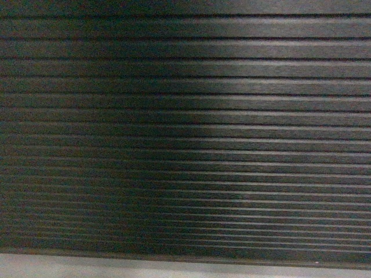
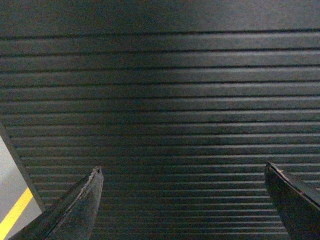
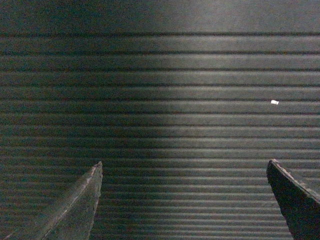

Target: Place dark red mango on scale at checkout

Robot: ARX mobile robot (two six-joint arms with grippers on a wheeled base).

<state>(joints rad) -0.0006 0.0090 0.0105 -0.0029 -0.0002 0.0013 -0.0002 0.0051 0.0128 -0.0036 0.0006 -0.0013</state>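
Both grippers' fingers [image 2: 75,210] [image 3: 75,205] apart, empty, facing checkout [image 1: 185,127] front.

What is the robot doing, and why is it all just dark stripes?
Those stripes are the ribbed front panel of the checkout counter, and the robot is right up against it. Both the left gripper and the right gripper are open and empty, pointing at the panel. No mango or scale shows in any view, so nothing is being held yet. A bit of pale floor with a yellow line shows beside the left fingers.
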